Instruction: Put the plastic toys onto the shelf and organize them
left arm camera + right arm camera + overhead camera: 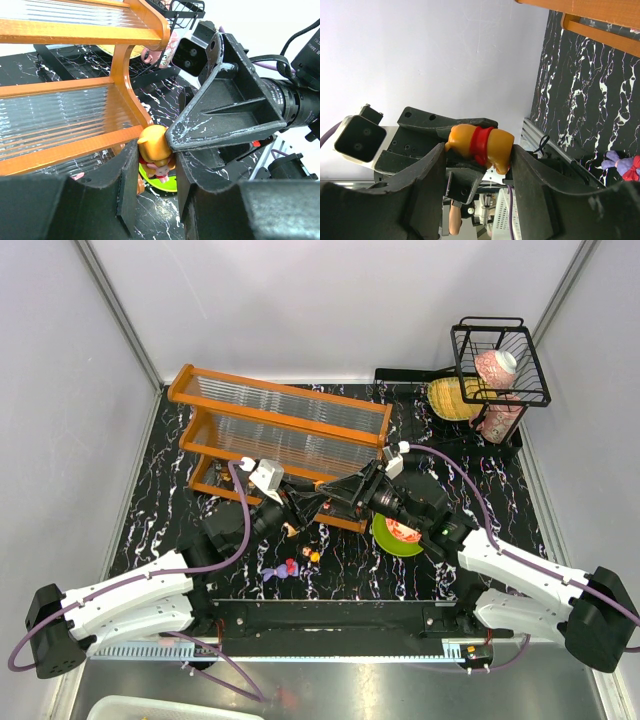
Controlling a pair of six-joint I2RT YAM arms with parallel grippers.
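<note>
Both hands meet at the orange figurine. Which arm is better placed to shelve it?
Left, probably: the left hand flanks the orange plastic figurine beside the lower tier of the orange-framed shelf. The right hand, gripping it, points at the left hand, not the shelf.

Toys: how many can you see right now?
4. Orange bear between left fingers and right fingers; purple toy, red toy, small orange toy together on the table. More may be hidden.

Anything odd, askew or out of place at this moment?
One thing: the orange bear toy is pinched in the right claw with the left claw around it too, in mid-air before the shelf, probably a handover. The shelf stands slanted to the table edges. Nothing looks spilled or broken.
</note>
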